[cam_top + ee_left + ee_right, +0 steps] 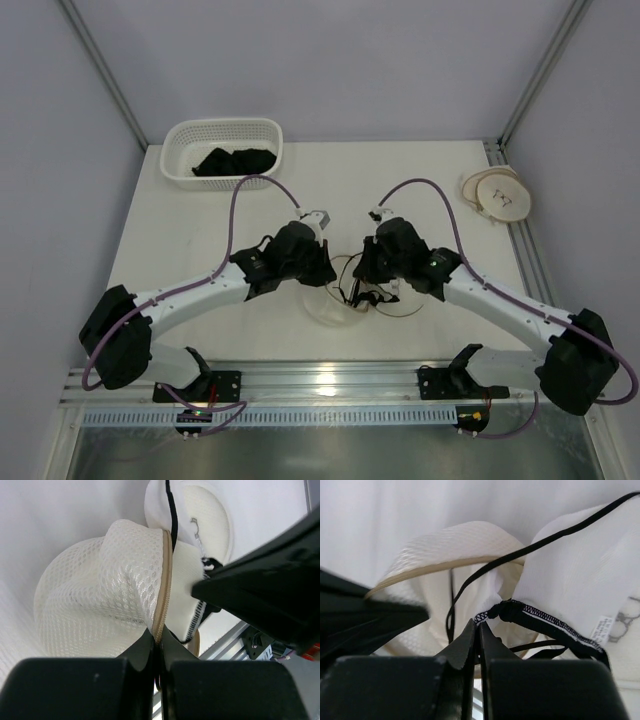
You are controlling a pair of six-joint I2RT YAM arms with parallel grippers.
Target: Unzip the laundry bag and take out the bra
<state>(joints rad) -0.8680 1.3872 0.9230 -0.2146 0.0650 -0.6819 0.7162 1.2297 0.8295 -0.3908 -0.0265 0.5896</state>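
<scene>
The laundry bag [100,595], a cream mesh pouch with a brown zip rim, lies open between both arms at the table's near middle [330,308]. My left gripper [159,637] is shut on the brown rim at the opening; it also shows in the top view [335,275]. The bra [580,580], white with black straps and edging, hangs partly out of the bag's mouth. My right gripper [480,627] is shut on the bra's stitched edge beside a black strap, just above the opening. The bra's lower part is still inside the bag [450,545].
A white lattice basket [180,165] holding black cloth [235,160] stands at the back left. A round cream pouch with a brown rim [497,195] lies at the right edge. An aluminium rail [330,385] runs along the near edge.
</scene>
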